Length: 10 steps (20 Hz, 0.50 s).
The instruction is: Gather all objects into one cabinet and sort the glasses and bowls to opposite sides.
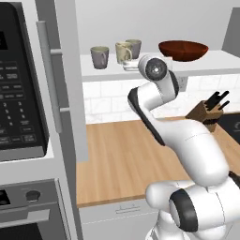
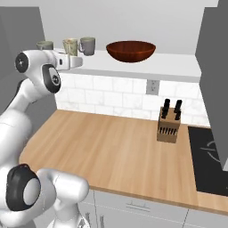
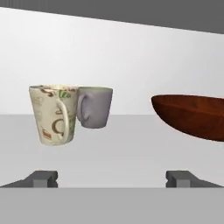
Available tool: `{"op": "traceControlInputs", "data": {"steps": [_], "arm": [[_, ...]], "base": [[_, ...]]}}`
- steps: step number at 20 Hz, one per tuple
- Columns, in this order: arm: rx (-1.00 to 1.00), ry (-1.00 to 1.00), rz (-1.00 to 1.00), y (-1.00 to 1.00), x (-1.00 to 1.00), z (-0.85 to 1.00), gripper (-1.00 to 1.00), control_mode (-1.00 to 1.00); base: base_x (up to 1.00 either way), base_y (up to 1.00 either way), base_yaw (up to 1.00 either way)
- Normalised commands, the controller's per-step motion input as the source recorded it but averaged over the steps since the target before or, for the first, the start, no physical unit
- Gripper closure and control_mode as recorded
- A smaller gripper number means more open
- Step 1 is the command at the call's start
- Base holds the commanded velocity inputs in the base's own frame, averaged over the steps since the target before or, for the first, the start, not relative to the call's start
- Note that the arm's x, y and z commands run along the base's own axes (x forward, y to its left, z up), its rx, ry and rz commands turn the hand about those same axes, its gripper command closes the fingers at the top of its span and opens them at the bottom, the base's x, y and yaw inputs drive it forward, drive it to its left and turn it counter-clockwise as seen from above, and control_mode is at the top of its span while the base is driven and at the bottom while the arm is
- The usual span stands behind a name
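The gripper (image 3: pixel 112 178) stands wide open and holds nothing; in the hand view its two fingertips (image 3: pixel 43 178) sit far apart at the bottom, with the shelf (image 3: pixel 131 144) between and ahead of them. In the right base view the hand sits at the near edge of the shelf, just in front of the cream mug (image 2: pixel 70 46).

All four task items rest on the shelf inside the cabinet (image 2: pixel 147 18). The cream mug, printed with a pattern, stands toward the left with a grey mug (image 3: pixel 94 107) just behind it and to its right; whether the two touch cannot be told. A second grey mug (image 1: pixel 99 56) stands farther left, apart from the pair. The dark red bowl (image 1: pixel 183 49) sits to the right, separated from the mugs by bare shelf.

Risks from this position:

- The cream mug is close to the near edge. A forward or sideways sweep of the open fingers is likely to knock it into the grey mug or tip it.
- Judged from the layout, sorting looks complete. Any further grasp may disturb it.
- A withdrawal that drifts right brings the hand toward the bowl rim. A straight pull back toward the counter (image 2: pixel 111 142) avoids it.
- The knife block (image 2: pixel 169 124) stands well below and to the right, and poses little hazard.
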Motion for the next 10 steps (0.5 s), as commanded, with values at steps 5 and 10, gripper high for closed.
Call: {"op": "traceControlInputs", "data": {"steps": [5, 10], "arm": [[0.0, 0.0, -0.1, -0.39, -0.99, 0.0, -1.0, -1.0], [-0.01, 0.03, -0.01, -0.54, -0.89, 0.03, -1.0, -1.0]], "base": [[0.0, 0.0, 0.0], [0.0, 0.0, 0.0]]}}
